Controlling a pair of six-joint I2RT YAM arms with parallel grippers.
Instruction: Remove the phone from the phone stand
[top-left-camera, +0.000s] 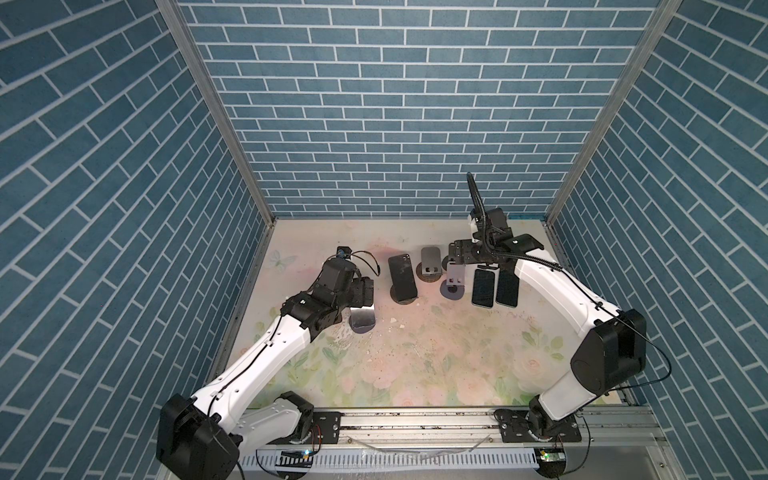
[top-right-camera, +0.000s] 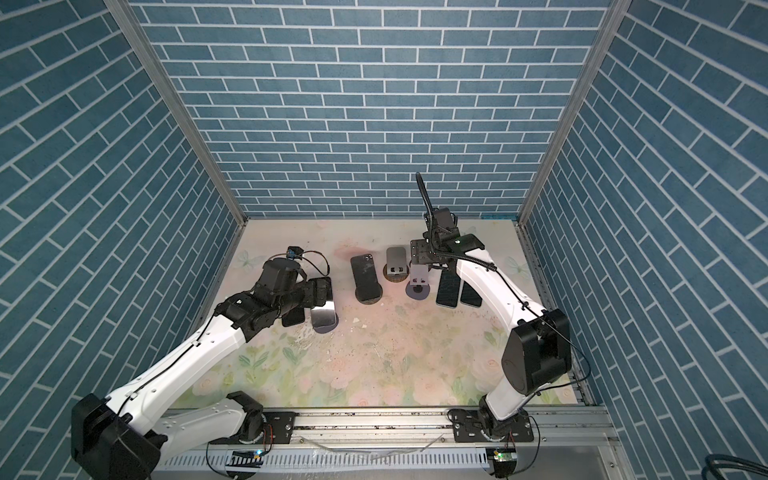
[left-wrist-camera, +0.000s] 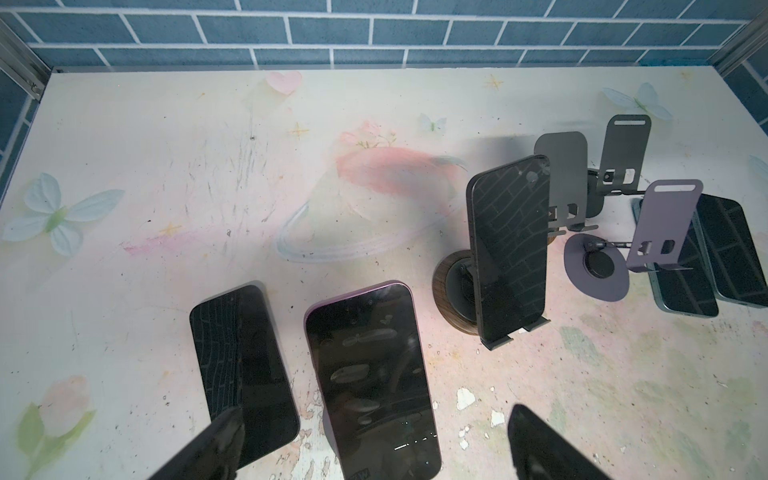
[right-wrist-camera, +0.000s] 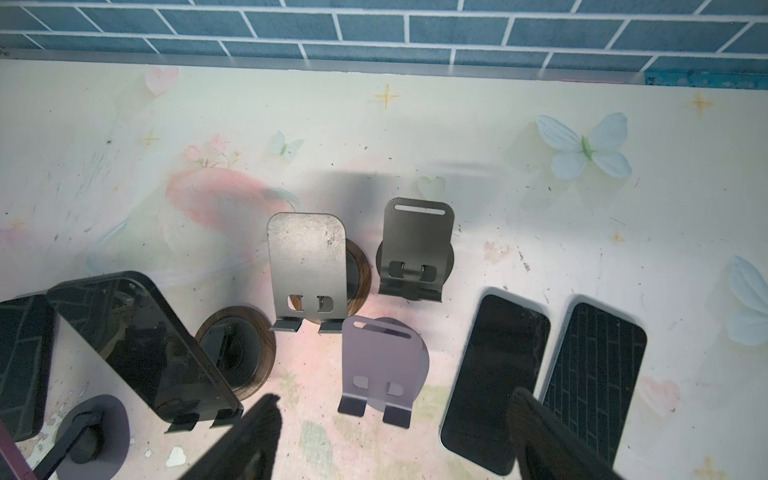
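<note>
Setting: blue brick-patterned walls (top-left-camera: 374, 104) are seen round a worn floral tabletop (top-left-camera: 415, 357).
Top views, task phones: a black phone (top-left-camera: 402, 276) is propped on a wood-based stand (top-left-camera: 404, 300) toward 12 o'clock of the table's middle. A purple phone (top-left-camera: 363, 318) is propped on a purple-based stand (top-right-camera: 328, 329) at 9 o'clock.
Top views, arms: the left gripper (top-left-camera: 363, 291) is seen over the purple phone's upper end; contact cannot be told. The right gripper (top-left-camera: 469, 262) is placed at 1 o'clock, over a dark stand, left of an inner flat phone (top-left-camera: 483, 289) and an outer flat phone (top-left-camera: 508, 289), laid side by side at 2 o'clock.
Top views, empty stands: a grey stand (top-left-camera: 431, 261) and a lavender stand (top-left-camera: 456, 276) are found between the black phone and the flat pair.
Left wrist: the fingers (left-wrist-camera: 208, 453) are spread wide with nothing gripped. The purple phone is framed between them, and a flat black phone (left-wrist-camera: 245, 365) is laid beside it.
Right wrist: the fingers (right-wrist-camera: 249, 440) are spread apart with nothing clasped. The lavender stand is framed between them. A dark stand (right-wrist-camera: 417, 245) is seen empty beside the grey stand.
</note>
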